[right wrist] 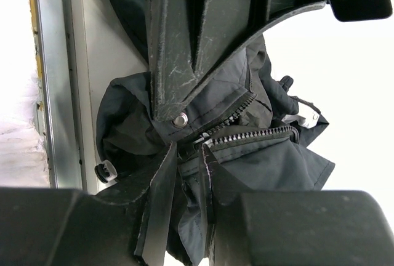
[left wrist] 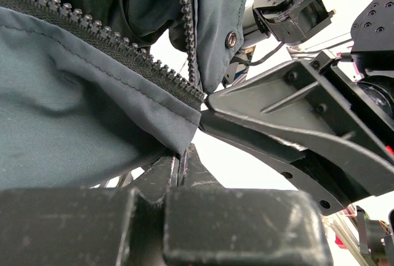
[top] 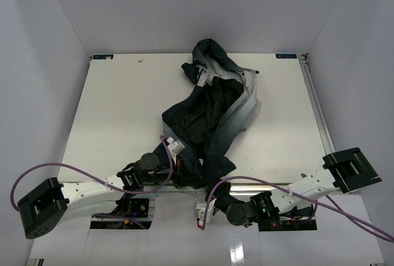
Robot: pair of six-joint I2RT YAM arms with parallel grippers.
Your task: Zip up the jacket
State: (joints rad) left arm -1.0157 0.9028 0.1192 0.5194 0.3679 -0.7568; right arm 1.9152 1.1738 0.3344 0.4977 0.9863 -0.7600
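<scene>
Left claw (left wrist: 181, 158) pinching jacket (left wrist: 74, 112) hem, right claw (right wrist: 188, 155) slightly open beside zipper (right wrist: 252, 135)

The place was a robotics lab, set up as an enclosed test cell. A white table (top: 123, 112) stood boxed in by plain white walls (top: 43, 44) at the left, back and right. The left arm (top: 86, 191) and the right arm (top: 308, 186), both black-and-white machines with exposed joints, were mounted at the table's near edge. Purple cables (top: 37, 170) looped loose from them. A metal rail (top: 317, 106) ran along the table's right side, and small printed labels (top: 102, 56) sat at its far corners. The only everyday object was a dark jacket (top: 215, 112), crumpled on the white surface.
</scene>
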